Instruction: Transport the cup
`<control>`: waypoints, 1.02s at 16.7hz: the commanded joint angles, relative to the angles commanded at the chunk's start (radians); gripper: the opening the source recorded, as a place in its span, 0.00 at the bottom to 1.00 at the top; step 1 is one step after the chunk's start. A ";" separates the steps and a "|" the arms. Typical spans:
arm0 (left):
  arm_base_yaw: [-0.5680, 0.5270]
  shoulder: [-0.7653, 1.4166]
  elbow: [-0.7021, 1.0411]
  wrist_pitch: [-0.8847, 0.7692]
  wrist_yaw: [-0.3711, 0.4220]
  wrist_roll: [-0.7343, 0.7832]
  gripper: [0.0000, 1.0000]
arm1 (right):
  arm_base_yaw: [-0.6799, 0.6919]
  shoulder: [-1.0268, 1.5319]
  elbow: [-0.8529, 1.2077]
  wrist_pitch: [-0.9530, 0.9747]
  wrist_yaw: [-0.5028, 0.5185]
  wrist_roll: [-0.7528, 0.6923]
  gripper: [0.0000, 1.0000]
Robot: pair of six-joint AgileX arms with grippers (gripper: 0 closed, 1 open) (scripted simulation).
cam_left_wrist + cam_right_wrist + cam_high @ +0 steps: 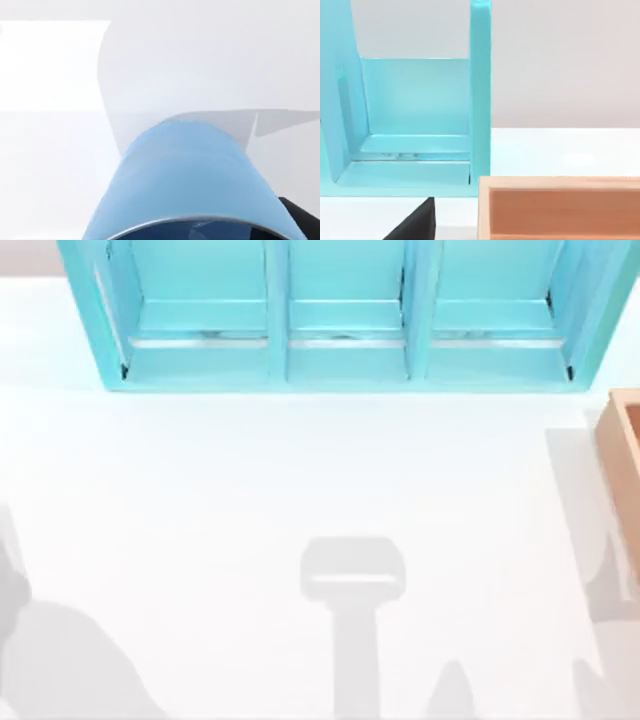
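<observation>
The cup (192, 175) sits close under the left wrist camera, rim toward the lens, above the white table (50, 165). A dark bit of the left gripper (302, 220) touches its edge; whether the jaws clamp it I cannot tell. It looks light, stiff and smooth, likely slippery, so grip mid-wall. Farther off, the right wrist faces a wooden box (560, 210) and teal shelf (415, 115).

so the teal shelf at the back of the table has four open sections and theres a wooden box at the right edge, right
Not quite. The teal shelf at the back of the table has three open sections, not four; the top view shows two dividers splitting it into three. The wooden box does sit at the right edge.
</observation>
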 joint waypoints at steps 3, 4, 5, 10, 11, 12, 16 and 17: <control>0.000 0.000 0.000 0.000 0.000 0.000 0.00 | 0.000 0.000 0.000 0.000 0.000 0.000 1.00; 0.000 0.000 0.000 0.000 0.000 0.000 0.08 | 0.000 0.000 0.000 0.000 0.000 0.000 1.00; 0.000 0.000 0.000 0.000 0.000 0.000 0.15 | 0.000 0.000 0.000 0.000 0.000 0.000 1.00; 0.000 0.000 0.000 0.000 0.000 0.000 0.53 | 0.000 0.000 0.000 0.000 0.000 0.000 1.00; 0.000 0.000 0.000 0.000 0.000 0.000 0.60 | 0.000 0.000 0.000 0.000 0.000 0.000 1.00; 0.000 0.000 0.000 0.000 0.000 0.000 0.68 | 0.000 0.000 0.000 0.000 0.000 0.000 1.00; 0.000 0.000 0.000 0.000 0.000 0.000 0.98 | 0.000 0.000 0.000 0.000 0.000 0.000 1.00; 0.000 0.000 0.000 0.000 0.000 0.000 1.00 | 0.000 0.000 0.000 0.000 0.000 0.000 1.00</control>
